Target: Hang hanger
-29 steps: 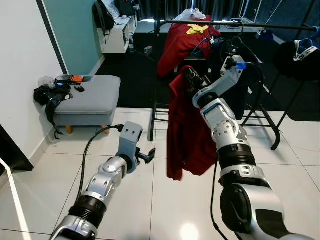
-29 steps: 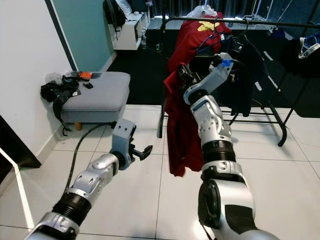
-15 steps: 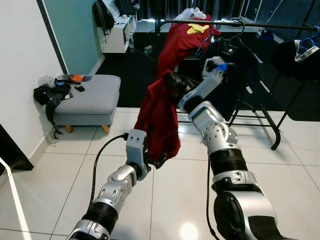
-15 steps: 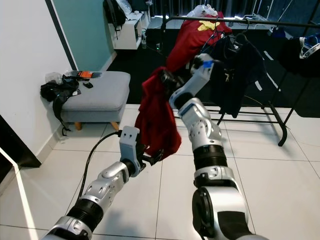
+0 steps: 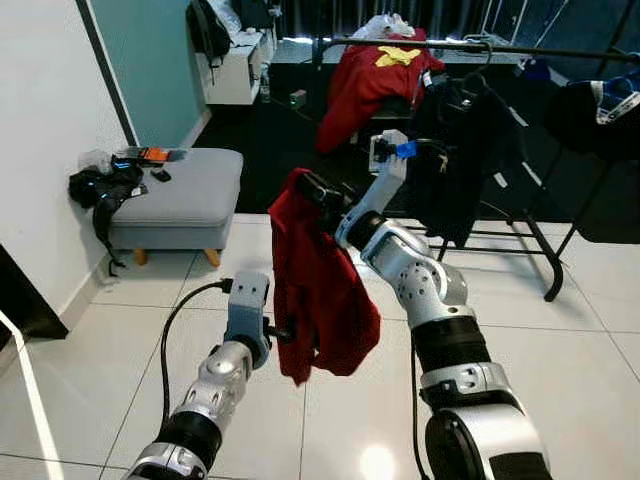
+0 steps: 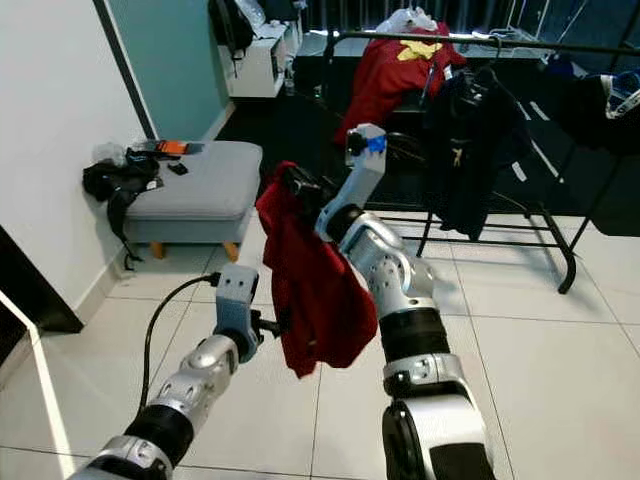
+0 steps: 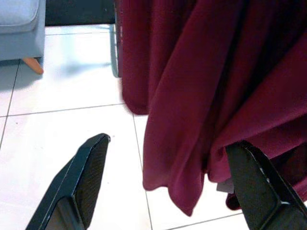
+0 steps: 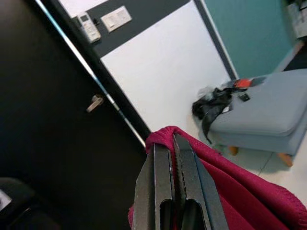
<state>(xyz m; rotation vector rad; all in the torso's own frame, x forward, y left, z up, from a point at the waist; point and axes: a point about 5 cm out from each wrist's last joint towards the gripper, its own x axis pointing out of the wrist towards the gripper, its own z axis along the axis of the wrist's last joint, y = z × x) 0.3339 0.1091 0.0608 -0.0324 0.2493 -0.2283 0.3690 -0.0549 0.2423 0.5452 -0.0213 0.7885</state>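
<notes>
White glossy floor tiles (image 5: 80, 380) fill the lower frame, a grey ottoman (image 5: 185, 190) sits at middle left by a white wall (image 5: 40, 90) with a teal wall (image 5: 150, 60) behind, and a black clothes rail (image 5: 520, 50) spans the upper right.

A glossy white tiled floor (image 5: 90, 390) is seen underfoot; a grey footstool (image 5: 180, 200) on wooden legs is set on it beside the wall; the black feet of a clothes rack (image 5: 520, 250) are planted further back on the tiles.
</notes>
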